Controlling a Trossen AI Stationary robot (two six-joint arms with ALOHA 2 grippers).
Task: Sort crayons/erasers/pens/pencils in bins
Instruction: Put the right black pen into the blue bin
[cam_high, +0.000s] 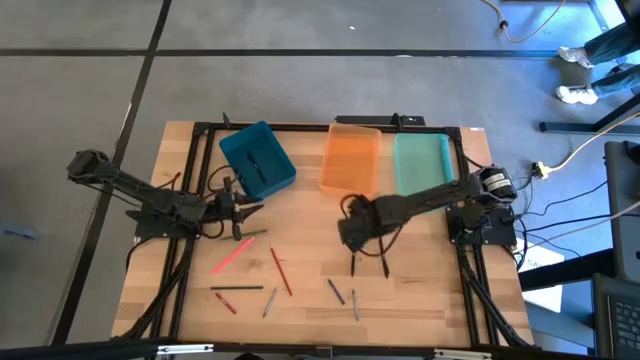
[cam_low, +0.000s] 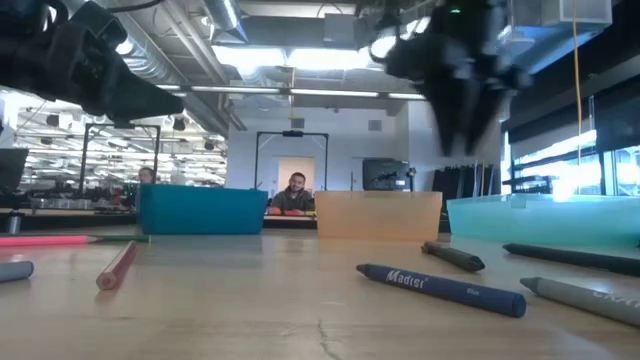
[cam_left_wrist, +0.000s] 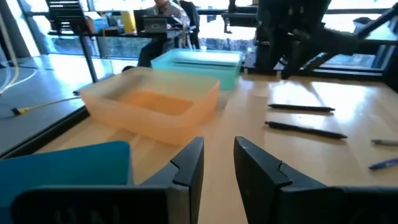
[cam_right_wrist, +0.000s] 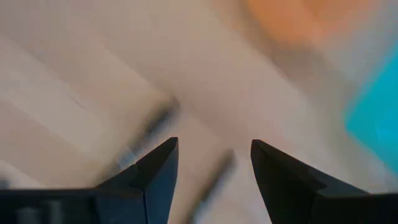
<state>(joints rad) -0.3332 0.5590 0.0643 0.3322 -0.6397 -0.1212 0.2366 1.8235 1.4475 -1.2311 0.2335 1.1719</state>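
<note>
Three bins stand along the far side: a blue bin (cam_high: 258, 158) with a dark stick in it, an orange bin (cam_high: 351, 158) and a mint green bin (cam_high: 421, 162). Loose sticks lie flat on the table: a pink one (cam_high: 232, 255), a red one (cam_high: 281, 271), a blue crayon (cam_low: 440, 285) and two dark pens (cam_high: 352, 264). My right gripper (cam_high: 355, 237) hangs open above the two dark pens, pointing down, with nothing between its fingers (cam_right_wrist: 155, 171). My left gripper (cam_left_wrist: 219, 162) stands open near the blue bin's near corner, pointing level across the table, and is empty.
More short sticks lie near the front edge: a dark one (cam_high: 237, 288), a small red one (cam_high: 225, 303) and grey ones (cam_high: 354, 303). Black cables run along the table's sides. A person sits in the room behind the bins (cam_low: 293, 193).
</note>
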